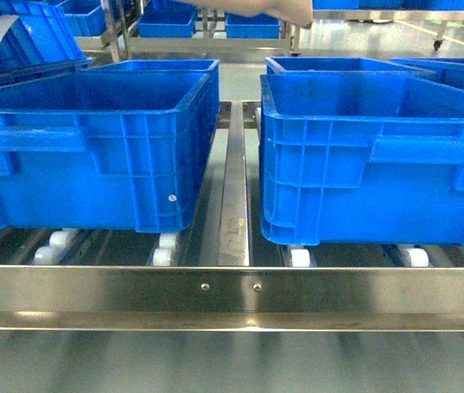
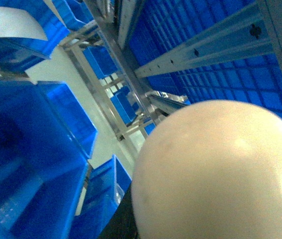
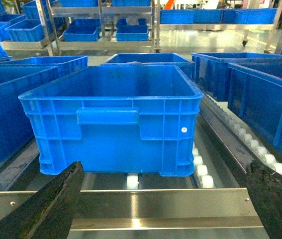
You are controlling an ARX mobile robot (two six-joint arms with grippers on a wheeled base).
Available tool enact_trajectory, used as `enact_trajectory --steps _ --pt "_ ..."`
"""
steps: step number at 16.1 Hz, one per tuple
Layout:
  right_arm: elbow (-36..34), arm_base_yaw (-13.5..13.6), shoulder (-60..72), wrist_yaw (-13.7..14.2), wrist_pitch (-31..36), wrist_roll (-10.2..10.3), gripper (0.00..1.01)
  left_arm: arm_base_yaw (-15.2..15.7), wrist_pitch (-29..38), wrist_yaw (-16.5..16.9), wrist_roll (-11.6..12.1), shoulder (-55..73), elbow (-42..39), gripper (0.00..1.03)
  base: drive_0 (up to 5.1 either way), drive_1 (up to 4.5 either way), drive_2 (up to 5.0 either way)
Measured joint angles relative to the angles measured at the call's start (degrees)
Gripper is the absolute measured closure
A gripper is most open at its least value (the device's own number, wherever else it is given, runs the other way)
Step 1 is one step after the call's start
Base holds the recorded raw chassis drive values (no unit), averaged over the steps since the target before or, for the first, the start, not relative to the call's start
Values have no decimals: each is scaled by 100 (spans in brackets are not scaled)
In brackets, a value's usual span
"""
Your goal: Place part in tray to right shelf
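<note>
Two blue crates (image 1: 92,139) (image 1: 379,155) on right shelf (image 1: 232,291) rollers, either side of centre divider rail (image 1: 233,196) | right gripper (image 3: 165,199) fingers wide, empty, near front rail | part (image 2: 220,174) cream, fills lower right of left wrist view | left gripper fingers: cannot tell | part: in left gripper.

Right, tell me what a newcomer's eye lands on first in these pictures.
Two big blue crates fill the head view, one left and one right, sitting on white rollers behind the steel front rail, with a centre divider rail between them. In the left wrist view a large cream rounded surface blocks the lower right. The right gripper frames a crate with its dark fingers spread wide.
</note>
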Motion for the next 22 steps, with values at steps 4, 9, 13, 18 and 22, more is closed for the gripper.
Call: enact_trajectory --steps 4,9,13,18,22 --pt "0 0 0 0 0 0 3 -1305 -1073 -1075 560 -748 -1458 89 0 0 0" --pt "-136 0 -463 0 -282 2 60 48 -540 1340 5302 -2153 -3084 89 0 0 0" --pt "-299 0 -949 2 -599 -2 99 625 -608 1895 5711 -2990 -3657 89 0 0 0" --pt "-299 0 -1751 0 -1366 -2 99 1443 -1047 2787 5707 -3886 -4133 89 0 0 0" --pt "-299 0 -1751 0 -1368 -2 99 1576 -1453 2865 5724 -4485 -4321 89 0 0 0"
